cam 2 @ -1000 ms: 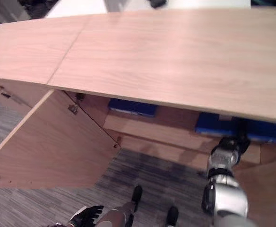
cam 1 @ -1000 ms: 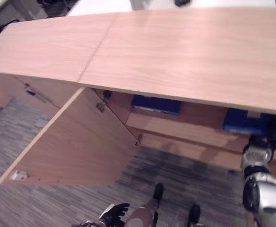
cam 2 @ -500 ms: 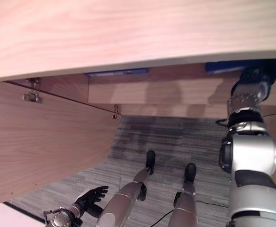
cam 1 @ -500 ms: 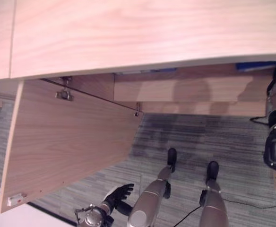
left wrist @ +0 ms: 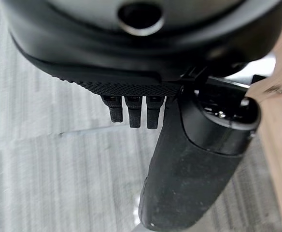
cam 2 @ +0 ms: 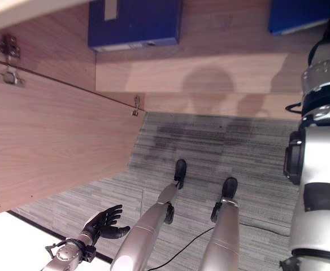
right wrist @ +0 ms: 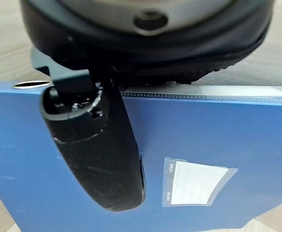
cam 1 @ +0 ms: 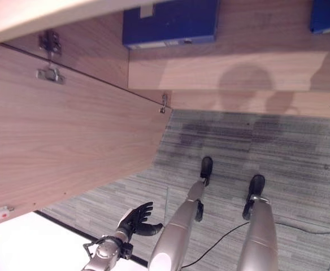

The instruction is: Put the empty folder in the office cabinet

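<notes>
The left hand hangs low over the carpet, fingers spread, holding nothing. On the cabinet shelf lie two blue folders; the right hand rests on the right-side folder, its grip unclear.

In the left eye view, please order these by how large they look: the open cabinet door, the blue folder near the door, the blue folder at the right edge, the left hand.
1. open cabinet door
2. blue folder near the door
3. blue folder at the right edge, cut off, and left hand look alike; unranked.
</notes>
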### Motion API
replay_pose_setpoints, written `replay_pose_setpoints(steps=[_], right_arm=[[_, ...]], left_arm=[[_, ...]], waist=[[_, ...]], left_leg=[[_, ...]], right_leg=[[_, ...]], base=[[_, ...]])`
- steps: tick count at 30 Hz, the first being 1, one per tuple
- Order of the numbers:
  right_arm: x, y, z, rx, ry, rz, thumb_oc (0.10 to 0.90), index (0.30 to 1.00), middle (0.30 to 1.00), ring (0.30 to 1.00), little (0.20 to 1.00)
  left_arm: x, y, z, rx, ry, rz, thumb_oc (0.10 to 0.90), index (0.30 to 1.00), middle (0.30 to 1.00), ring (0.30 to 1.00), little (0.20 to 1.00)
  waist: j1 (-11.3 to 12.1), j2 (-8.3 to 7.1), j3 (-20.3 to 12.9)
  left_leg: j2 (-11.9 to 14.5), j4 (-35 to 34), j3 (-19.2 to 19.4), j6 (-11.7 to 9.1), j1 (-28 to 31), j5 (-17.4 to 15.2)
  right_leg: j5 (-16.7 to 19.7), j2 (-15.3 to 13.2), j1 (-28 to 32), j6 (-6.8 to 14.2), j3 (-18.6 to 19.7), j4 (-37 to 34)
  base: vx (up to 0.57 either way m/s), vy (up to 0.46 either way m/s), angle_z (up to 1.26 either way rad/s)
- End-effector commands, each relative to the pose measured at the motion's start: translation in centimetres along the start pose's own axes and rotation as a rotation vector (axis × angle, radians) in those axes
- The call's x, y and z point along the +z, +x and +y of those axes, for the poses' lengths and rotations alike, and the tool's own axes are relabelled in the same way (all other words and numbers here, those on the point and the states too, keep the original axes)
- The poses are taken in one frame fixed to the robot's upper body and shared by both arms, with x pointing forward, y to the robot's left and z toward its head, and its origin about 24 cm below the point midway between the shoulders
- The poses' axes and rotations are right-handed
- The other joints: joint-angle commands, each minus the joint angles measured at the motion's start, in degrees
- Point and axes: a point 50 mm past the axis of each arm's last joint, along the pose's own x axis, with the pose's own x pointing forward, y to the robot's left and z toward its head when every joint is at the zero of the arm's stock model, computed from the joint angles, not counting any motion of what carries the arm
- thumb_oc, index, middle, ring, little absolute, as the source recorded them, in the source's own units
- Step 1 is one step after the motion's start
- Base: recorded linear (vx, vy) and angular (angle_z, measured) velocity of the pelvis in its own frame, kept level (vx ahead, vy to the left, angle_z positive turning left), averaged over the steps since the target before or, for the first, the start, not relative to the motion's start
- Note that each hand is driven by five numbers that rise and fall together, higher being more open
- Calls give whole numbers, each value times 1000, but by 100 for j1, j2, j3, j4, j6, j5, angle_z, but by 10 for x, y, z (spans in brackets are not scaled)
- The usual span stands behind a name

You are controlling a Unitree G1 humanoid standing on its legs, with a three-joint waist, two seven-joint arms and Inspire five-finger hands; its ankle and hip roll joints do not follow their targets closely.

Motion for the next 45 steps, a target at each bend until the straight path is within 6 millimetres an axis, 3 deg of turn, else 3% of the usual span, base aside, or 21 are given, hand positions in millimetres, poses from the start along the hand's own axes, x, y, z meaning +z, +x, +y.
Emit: replay_pose_setpoints(steps=[1, 12, 13, 14, 17, 21, 22, 26, 27, 28, 30, 31, 32, 38, 45], right_arm=[[79, -10, 73, 331, -90, -282, 400, 300, 300, 300, 300], [68, -7, 62, 283, -24, -246, 400, 300, 300, 300, 300], [66, -6, 60, 276, -29, -240, 477, 415, 415, 415, 415], [63, -5, 55, 251, -31, -226, 800, 900, 900, 900, 900], [59, -3, 50, 202, -63, -213, 800, 900, 900, 900, 900], [50, 0, 42, 67, -297, -163, 800, 900, 900, 900, 900], [47, 2, 35, 13, -407, -120, 800, 900, 900, 900, 900], [43, 6, 16, -78, -496, -52, 800, 900, 900, 900, 900], [38, 6, 13, -90, -523, -25, 800, 900, 900, 900, 900], [38, 6, 13, -90, -523, -24, 800, 900, 900, 900, 900], [34, 7, -7, -158, -517, 10, 800, 900, 900, 900, 900], [34, 7, -8, -159, -517, 11, 800, 900, 900, 900, 900], [35, 8, -16, -192, -508, 20, 800, 900, 900, 900, 900], [20, 7, -49, -286, -439, 74, 800, 900, 900, 900, 900], [2, 3, -83, -382, -396, 130, 800, 900, 900, 900, 900]], left_arm=[[-12, -11, 28, 38, 79, 69, 800, 900, 900, 900, 900], [-8, -11, 34, 82, 52, 51, 800, 900, 900, 900, 900], [-8, -11, 35, 86, 53, 47, 800, 900, 900, 900, 900], [-7, -11, 35, 91, 50, 47, 800, 900, 900, 900, 900], [-8, -10, 36, 96, 55, 54, 800, 900, 900, 900, 900], [-9, -13, 43, 119, 102, 74, 800, 900, 900, 900, 900], [-8, -15, 48, 130, 126, 81, 800, 900, 900, 900, 900], [-10, -18, 56, 150, 155, 103, 800, 900, 900, 900, 900], [-13, -20, 59, 165, 158, 117, 800, 900, 900, 900, 900], [-13, -20, 59, 166, 158, 118, 800, 900, 900, 900, 900], [-20, -22, 56, 161, 166, 146, 800, 900, 900, 900, 900], [-21, -22, 57, 162, 167, 147, 800, 900, 900, 900, 900], [-22, -23, 55, 156, 170, 156, 800, 900, 900, 900, 900], [-36, -27, 44, 135, 160, 198, 800, 900, 900, 900, 900], [-43, -28, 37, 130, 138, 217, 800, 900, 900, 900, 900]], waist=[[243, -303, -512], [282, -404, -485], [277, -419, -476], [269, -450, -464], [248, -497, -448], [171, -703, -426], [151, -796, -399], [152, -906, -448], [181, -920, -422], [166, -933, -457], [207, -968, -478], [193, -986, -514], [208, -987, -508], [281, -1016, -658], [351, -950, -792]], left_leg=[[366, 469, -146, -451, 720, -1257], [386, 98, -331, -429, 1070, -1194], [386, 61, -340, -430, 1112, -1188], [388, 13, -356, -431, 1187, -1183], [403, -62, -372, -436, 1290, -1170], [464, -191, -411, -454, 1562, -1163], [503, -231, -445, -465, 1708, -1161], [524, -291, -497, -467, 1927, -1162], [534, -323, -491, -456, 1988, -1039], [544, -369, -513, -466, 2066, -1135], [569, -418, -529, -471, 2216, -1013], [579, -465, -550, -481, 2295, -1109], [571, -475, -542, -474, 2312, -993], [565, -550, -645, -483, 2641, -1032], [481, -556, -809, -540, 2770, -984]], right_leg=[[-283, 65, 927, 334, -27, -1145], [-322, 133, 1136, 336, -101, -1248], [-328, 145, 1171, 335, -106, -1266], [-327, 158, 1226, 328, -122, -1281], [-311, 176, 1286, 322, -136, -1301], [-277, 245, 1586, 292, -196, -1460], [-256, 265, 1782, 287, -270, -1522], [-224, 280, 2124, 281, -341, -1686], [-23, 283, 2278, 267, -434, -1849], [-154, 299, 2353, 282, -387, -1875], [63, 290, 2612, 283, -520, -2069], [-69, 306, 2686, 298, -473, -2092], [108, 300, 2766, 290, -555, -2179], [211, 276, 3353, 340, -728, -2544], [333, 217, 3853, 368, -956, -2955]], base=[[41, 3, 4], [26, 1, 3], [16, -8, 3], [0, 0, 0], [0, 0, 0], [-6, -24, -3], [-15, -52, -2], [-26, -20, 4], [0, 0, 0], [0, 0, 0], [0, 0, 0], [-86, 41, 3], [8, 8, 4], [1, 10, 7], [-3, 7, 10]])
